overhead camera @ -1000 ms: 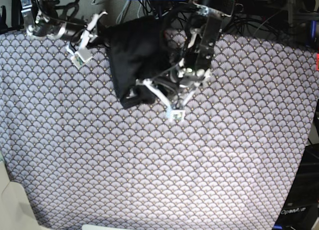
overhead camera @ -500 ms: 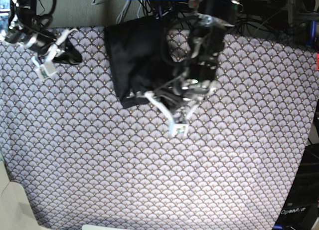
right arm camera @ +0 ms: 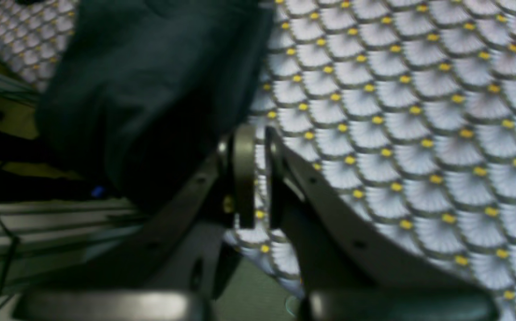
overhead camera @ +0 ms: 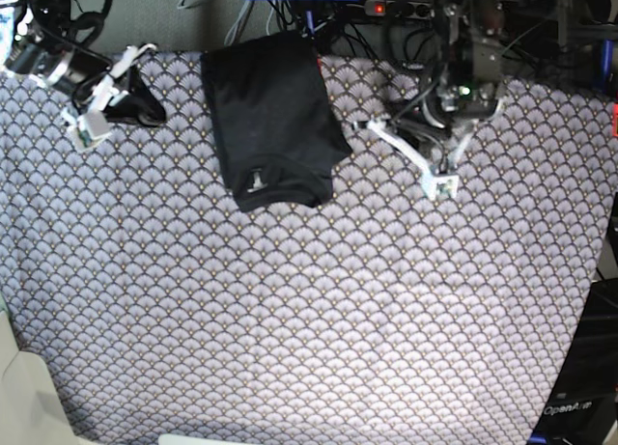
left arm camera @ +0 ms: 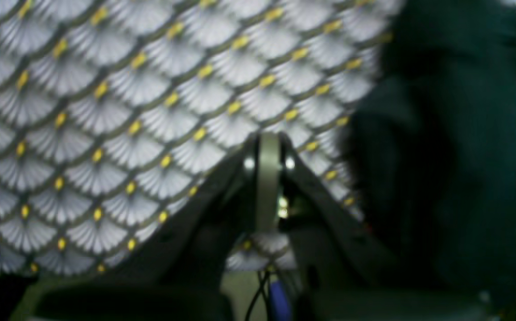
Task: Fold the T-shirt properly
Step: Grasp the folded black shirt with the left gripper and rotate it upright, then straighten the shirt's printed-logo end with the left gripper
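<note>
Lying released at twelve o'clock on the counter [overhead camera: 309, 348], the T-shirt [overhead camera: 273, 117] is being left as an uneven, partly folded packet. Both grippers, left [overhead camera: 442, 186] and right [overhead camera: 85, 133], are being withdrawn sideways, pressed together and empty; folding is being judged not yet finished.

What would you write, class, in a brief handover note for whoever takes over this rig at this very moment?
Left pincer: shut, empty, over the patterned cloth beside the shirt.
Right pincer: shut, empty, near the table's far corner on its own side.
T-shirt: partly folded into a long, uneven shape at the far edge of the cloth, neck label showing, neither pincer touching it.
Done: the folding looks only partly complete; one side edge bulges slightly.
Left: finish folding, check neatness, perhaps tidy that edge, park the arms.
</note>
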Motion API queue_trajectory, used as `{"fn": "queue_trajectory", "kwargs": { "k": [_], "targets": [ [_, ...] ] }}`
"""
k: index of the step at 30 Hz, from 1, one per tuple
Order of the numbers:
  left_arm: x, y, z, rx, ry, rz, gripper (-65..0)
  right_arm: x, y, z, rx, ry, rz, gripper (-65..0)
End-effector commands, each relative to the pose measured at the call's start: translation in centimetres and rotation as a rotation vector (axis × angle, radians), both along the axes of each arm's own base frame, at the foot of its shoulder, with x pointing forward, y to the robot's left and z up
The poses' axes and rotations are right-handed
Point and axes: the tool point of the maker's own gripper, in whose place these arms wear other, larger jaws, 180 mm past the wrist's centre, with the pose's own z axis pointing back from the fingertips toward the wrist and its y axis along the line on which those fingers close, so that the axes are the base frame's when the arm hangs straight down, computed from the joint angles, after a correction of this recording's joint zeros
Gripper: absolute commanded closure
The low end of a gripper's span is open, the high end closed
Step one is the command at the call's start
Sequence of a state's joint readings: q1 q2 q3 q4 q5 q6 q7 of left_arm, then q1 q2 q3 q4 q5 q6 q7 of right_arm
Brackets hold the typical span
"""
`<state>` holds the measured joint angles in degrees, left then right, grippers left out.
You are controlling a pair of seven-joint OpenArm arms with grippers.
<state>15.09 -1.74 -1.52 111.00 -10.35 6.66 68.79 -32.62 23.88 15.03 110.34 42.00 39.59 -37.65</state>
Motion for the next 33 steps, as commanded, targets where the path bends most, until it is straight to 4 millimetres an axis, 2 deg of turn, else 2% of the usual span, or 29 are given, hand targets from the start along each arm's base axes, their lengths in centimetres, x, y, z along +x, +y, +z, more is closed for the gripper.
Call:
{"fn": "queue_trajectory", "kwargs": {
  "k": [1,6,11,14,17,21,24,26,28,33],
  "targets": [
    [0.4,-0.8,0.3,-0.024,-0.018,-0.008,0.0,0.3,-0.1,0.7,0.011,-0.027,0.004,-2.4],
    [-0.9,-5.1,-2.0,-0.094,0.064,-0.060,0.0,-0.4,0.4,0.1,0.036,-0.002,-0.017,-2.4],
    [0.1,-8.8,-3.8,-0.134,0.068,-0.101,0.0,-1.2,1.3,-0.3,0.054,0.021,0.003,-2.4],
    [0.6,-9.6,-4.9,-0.137,0.081,-0.102,0.0,-1.7,2.2,-0.8,0.060,0.040,0.032,-2.4],
    [1.3,-10.1,-5.5,-0.142,0.077,-0.097,0.0,-2.4,3.0,-2.1,-0.010,0.060,0.088,-2.4],
    [2.3,-11.5,-5.5,-0.166,0.080,-0.098,0.0,-2.3,5.1,-3.1,-0.064,0.050,0.180,-2.4],
    [2.3,-11.7,-5.6,-0.169,0.086,-0.099,0.0,-1.7,5.5,-3.3,-0.099,0.033,0.207,-2.4],
    [2.6,-11.7,-5.5,-0.169,0.081,-0.098,0.0,-1.4,5.1,-3.9,-0.109,0.051,0.202,-2.4],
    [2.7,-11.6,-5.5,-0.169,0.075,-0.094,0.0,0.0,4.4,-4.4,-0.135,0.056,0.195,-2.4],
    [5.0,-11.5,-4.3,-0.170,-0.036,-0.071,0.0,2.0,2.8,-6.0,-0.161,0.087,0.162,-2.4]
  ]
}}
